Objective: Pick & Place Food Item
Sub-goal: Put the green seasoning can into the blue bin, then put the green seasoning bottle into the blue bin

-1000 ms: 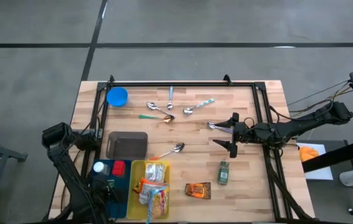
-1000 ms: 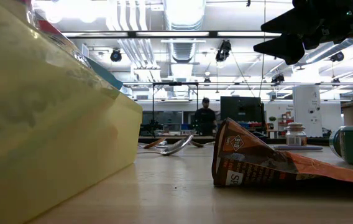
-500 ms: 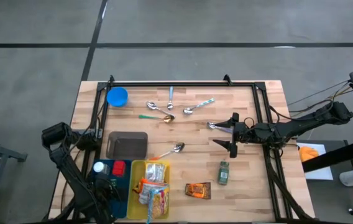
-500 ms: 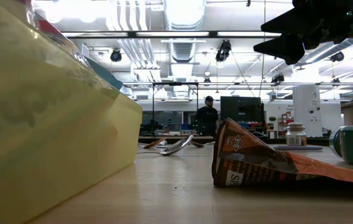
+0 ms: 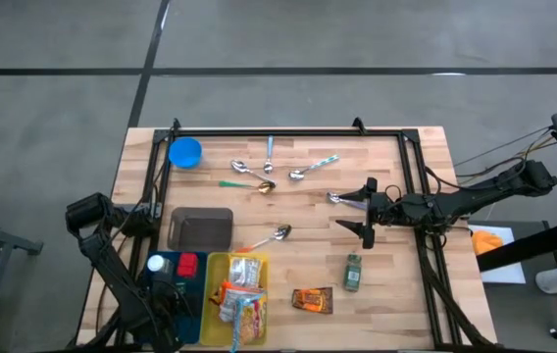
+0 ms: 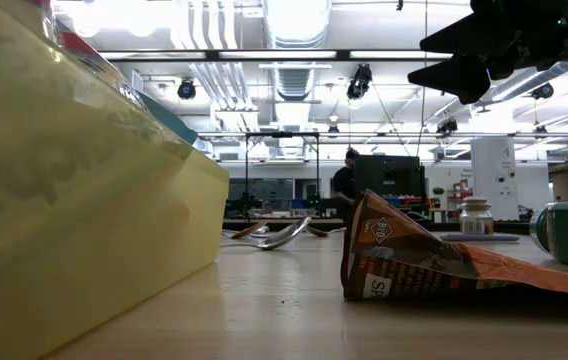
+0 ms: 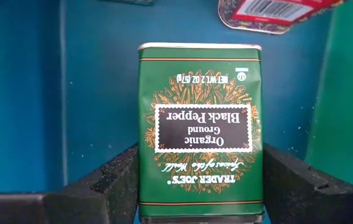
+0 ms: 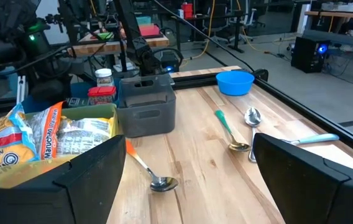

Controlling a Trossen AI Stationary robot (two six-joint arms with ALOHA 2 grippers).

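The left pincer (image 7: 198, 186) holds a green pepper tin (image 7: 199, 124) between its fingers, pointing down into the blue bin (image 7: 96, 81), whose floor lies just below the tin. The likely slip: the tin is smooth and gripped near one end only, so it could tilt or slide loose if it catches the bin wall or the red-labelled packet (image 7: 270, 11) beyond it (partly out of view). The right pincer (image 5: 367, 213) waits spread wide and empty above the counter (image 5: 396, 294), well apart.
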